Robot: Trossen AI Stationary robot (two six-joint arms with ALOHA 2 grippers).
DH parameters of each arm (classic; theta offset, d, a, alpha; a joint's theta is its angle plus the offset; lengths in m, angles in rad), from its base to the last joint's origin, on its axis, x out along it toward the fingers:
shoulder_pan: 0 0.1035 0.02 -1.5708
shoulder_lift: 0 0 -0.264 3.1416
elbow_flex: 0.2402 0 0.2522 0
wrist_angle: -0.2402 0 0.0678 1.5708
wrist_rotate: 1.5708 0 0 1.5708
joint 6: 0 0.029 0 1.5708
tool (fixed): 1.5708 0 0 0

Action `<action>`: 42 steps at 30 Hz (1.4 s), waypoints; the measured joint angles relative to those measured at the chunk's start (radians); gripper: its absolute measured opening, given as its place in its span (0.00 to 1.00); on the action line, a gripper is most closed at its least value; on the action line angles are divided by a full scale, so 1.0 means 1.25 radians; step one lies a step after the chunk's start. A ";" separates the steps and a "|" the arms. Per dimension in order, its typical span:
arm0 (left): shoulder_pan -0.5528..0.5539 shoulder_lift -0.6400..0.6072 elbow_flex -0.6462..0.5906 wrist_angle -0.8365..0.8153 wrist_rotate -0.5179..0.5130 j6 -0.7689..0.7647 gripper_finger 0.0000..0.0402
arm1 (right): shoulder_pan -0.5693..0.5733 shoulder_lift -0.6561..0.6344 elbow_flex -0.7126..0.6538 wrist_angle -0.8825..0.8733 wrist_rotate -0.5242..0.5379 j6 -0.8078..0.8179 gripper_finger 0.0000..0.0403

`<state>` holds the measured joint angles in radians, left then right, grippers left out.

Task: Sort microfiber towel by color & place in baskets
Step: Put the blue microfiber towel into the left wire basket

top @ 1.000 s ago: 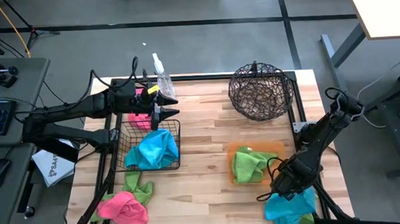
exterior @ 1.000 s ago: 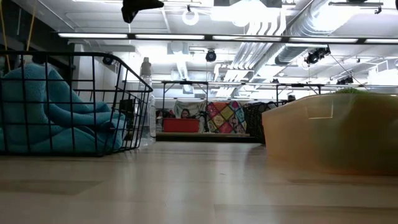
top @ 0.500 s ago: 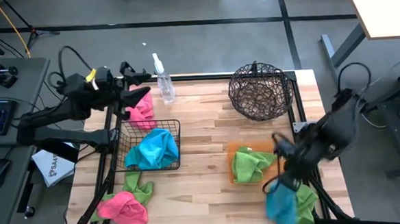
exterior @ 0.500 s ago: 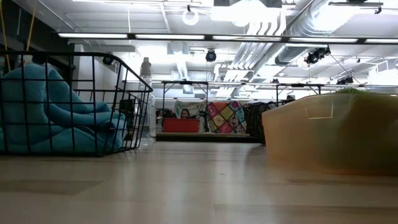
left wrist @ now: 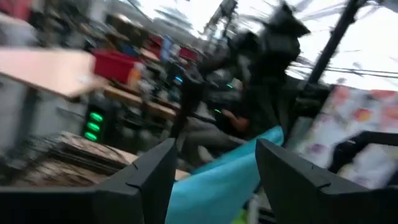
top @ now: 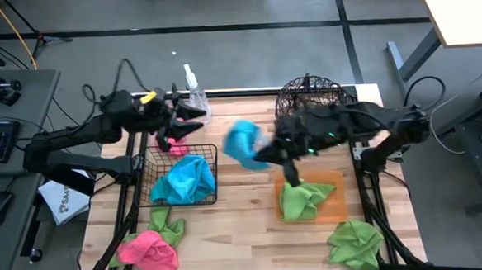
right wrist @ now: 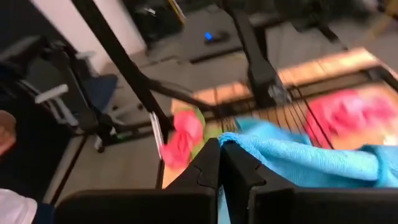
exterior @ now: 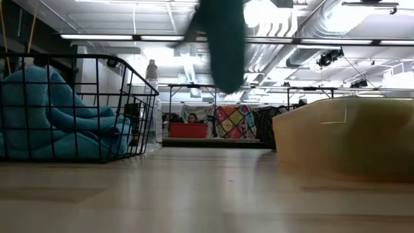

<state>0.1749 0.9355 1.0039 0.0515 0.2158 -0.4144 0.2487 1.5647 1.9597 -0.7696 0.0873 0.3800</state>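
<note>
While the right hand [top: 263,154] pinches a blue towel [top: 243,141] in the air beside the wire basket [top: 184,175], the left hand [top: 192,121], spread, hovers above a pink towel [top: 173,145].

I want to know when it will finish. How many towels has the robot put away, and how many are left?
Done: one blue towel lies in the black wire basket, one green towel on the orange tray. In hand: the right gripper carries another blue towel through the air. Left: three towels at the table's near edge, one pink towel by the left gripper. The round woven-wire basket looks empty.
</note>
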 joint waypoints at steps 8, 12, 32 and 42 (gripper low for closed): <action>-0.009 0.126 0.000 0.105 0.129 -0.045 0.56 | -0.069 0.041 0.025 0.117 -0.139 -0.086 0.00; -0.021 0.186 0.000 0.214 0.204 -0.103 0.58 | -0.085 0.041 0.025 0.134 -0.161 -0.103 0.00; -0.066 0.407 0.010 0.659 0.307 -0.324 0.61 | -0.160 0.037 0.025 0.247 -0.152 -0.180 0.00; -0.080 0.433 0.052 0.636 0.317 -0.202 0.55 | -0.178 0.036 0.025 0.258 -0.113 -0.177 0.00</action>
<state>0.0753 1.4769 1.0683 0.8464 0.6121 -0.6675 0.0257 1.6091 1.9907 -0.4469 -0.0540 0.1584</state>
